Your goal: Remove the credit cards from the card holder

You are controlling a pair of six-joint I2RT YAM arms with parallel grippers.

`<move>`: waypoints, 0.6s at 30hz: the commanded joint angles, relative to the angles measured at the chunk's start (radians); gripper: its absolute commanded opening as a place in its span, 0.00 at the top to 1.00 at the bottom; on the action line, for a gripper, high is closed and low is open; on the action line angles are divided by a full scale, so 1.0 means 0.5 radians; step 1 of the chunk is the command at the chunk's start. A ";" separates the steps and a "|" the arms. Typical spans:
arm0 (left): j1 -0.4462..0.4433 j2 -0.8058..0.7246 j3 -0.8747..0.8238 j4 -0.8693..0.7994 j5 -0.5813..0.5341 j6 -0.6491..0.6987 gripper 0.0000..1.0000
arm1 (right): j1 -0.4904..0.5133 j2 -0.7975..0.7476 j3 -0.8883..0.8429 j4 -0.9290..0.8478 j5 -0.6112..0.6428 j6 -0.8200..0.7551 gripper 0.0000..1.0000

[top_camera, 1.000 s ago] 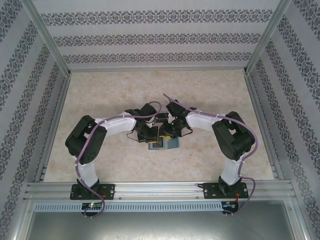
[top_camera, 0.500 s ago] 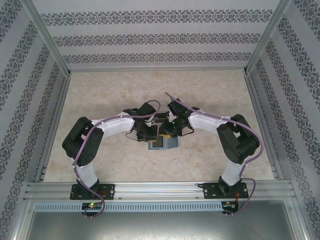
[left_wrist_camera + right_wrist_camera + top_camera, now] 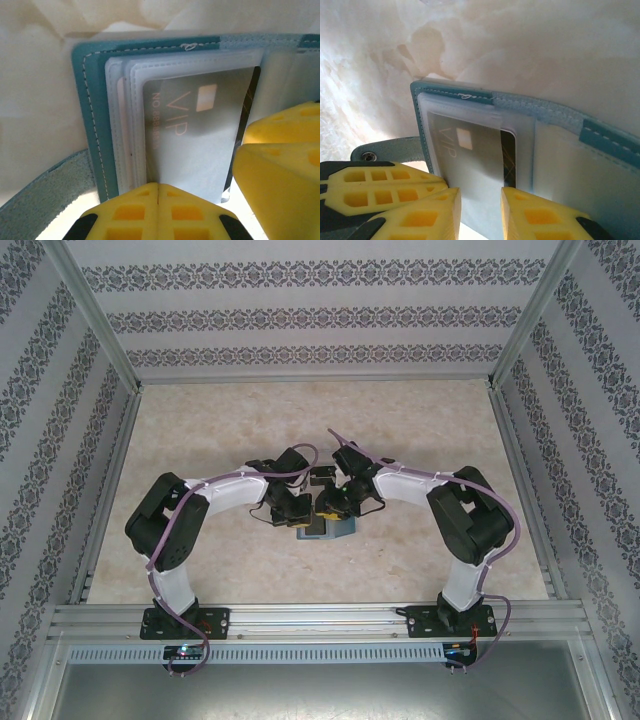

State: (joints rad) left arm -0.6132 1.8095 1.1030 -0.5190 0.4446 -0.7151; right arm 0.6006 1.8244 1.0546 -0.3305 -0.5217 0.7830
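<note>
The teal card holder [image 3: 325,530] lies open on the table [image 3: 420,430]. Our left gripper [image 3: 157,210], fully closed, bears on its near edge, seemingly pinning it. Our right gripper [image 3: 480,210], jaws partly apart and empty, straddles the dark VIP card [image 3: 200,135], poised to pinch.

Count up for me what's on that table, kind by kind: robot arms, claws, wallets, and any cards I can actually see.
Robot arms: 2, the left arm and the right arm
Claws: 2, the left claw and the right claw
Wallets: 1, the teal card holder
Cards in plain sight: 1, the grey VIP card
Total: 6
</note>
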 commanded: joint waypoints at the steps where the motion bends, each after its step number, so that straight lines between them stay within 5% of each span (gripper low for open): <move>1: 0.021 0.034 -0.026 0.012 0.023 -0.004 1.00 | 0.025 0.045 -0.032 0.009 0.010 0.001 0.72; 18: 0.021 0.037 -0.011 -0.001 0.028 0.000 1.00 | 0.044 0.026 0.086 -0.339 0.352 -0.180 0.72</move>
State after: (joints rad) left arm -0.6132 1.8114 1.1030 -0.5186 0.4519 -0.7151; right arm 0.6182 1.8366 1.0832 -0.3992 -0.4366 0.7300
